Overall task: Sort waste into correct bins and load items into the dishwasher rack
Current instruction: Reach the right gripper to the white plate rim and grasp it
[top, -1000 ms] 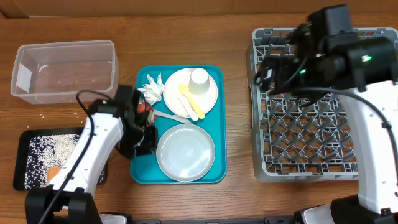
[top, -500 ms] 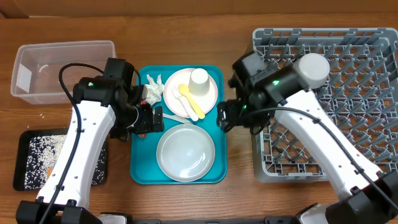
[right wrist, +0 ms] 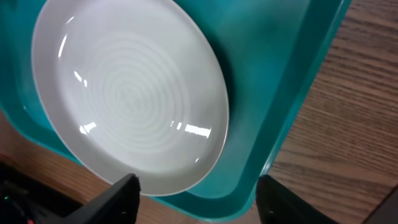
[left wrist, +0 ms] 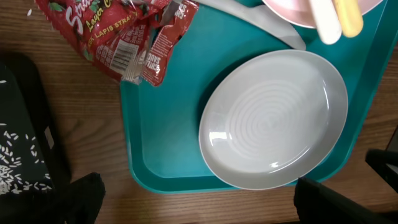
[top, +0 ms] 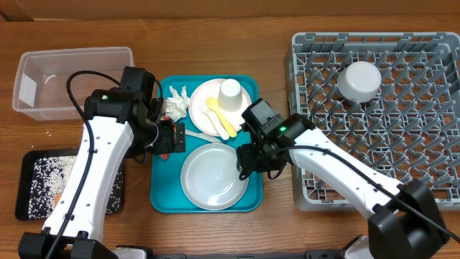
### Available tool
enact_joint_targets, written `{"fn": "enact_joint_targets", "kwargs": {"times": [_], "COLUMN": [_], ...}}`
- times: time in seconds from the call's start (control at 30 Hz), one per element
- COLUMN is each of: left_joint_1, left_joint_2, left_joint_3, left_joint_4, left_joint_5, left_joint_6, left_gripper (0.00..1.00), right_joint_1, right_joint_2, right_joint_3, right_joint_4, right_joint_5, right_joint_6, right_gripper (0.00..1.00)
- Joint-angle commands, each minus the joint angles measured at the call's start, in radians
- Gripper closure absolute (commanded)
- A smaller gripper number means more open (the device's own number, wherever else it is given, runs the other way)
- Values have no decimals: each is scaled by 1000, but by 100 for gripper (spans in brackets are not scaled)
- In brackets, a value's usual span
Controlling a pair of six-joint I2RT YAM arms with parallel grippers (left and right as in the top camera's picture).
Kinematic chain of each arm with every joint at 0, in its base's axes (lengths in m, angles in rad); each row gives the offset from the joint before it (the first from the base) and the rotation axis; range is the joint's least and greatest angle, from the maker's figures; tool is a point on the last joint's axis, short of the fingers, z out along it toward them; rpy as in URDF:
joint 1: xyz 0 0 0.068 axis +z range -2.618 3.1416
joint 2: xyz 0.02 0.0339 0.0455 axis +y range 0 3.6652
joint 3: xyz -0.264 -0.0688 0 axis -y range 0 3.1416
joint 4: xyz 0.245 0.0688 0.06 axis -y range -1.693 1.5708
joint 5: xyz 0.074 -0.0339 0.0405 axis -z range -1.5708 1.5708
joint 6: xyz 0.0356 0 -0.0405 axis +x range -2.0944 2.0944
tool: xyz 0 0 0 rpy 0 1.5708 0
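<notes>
Teal serving tray [top: 162, 196]: rectangular, raised rim, rounded corners. Its left rim passes beneath the left gripper [top: 169, 137], its right rim beneath the right gripper [top: 251, 160]. Wooden table [top: 215, 43]: brown grain, below both grippers.

A: What colour is the serving tray [top: 165, 198]?
B: Plain teal. The plate [left wrist: 273, 118] on it is white, with fine concentric rings in the middle.
A: And the wrapper [left wrist: 118, 37]?
B: Red, with light lettering and a small barcode label.
A: The rack [top: 388, 122]?
B: Grey, in a lattice pattern. The bowl [top: 359, 79] in it is white. The black tray [top: 24, 180] is speckled with white rice [top: 50, 180]. The table [top: 273, 43] is brown wood with grain.
</notes>
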Motion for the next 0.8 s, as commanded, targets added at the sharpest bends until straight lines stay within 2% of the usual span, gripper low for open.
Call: {"fn": "enact_joint_targets", "kwargs": {"times": [0.0, 0.27, 0.77], "left_joint_1": [-4, -4, -4], "left_joint_2": [-4, -4, -4], "left_joint_3": [11, 11, 11], "left_joint_4": [7, 14, 43], "left_joint_5": [-14, -14, -13], "left_joint_6": [8, 8, 8], "left_gripper": [0, 0, 0], "right_joint_1": [0, 0, 19], "right_joint_2": [40, 138, 139], "right_joint_3": [-5, -5, -77], "right_joint_4": [32, 54, 156], "right_joint_5": [-3, -8, -8], "right_joint_6": [32, 42, 109], "right_gripper": [42, 47, 48]}}
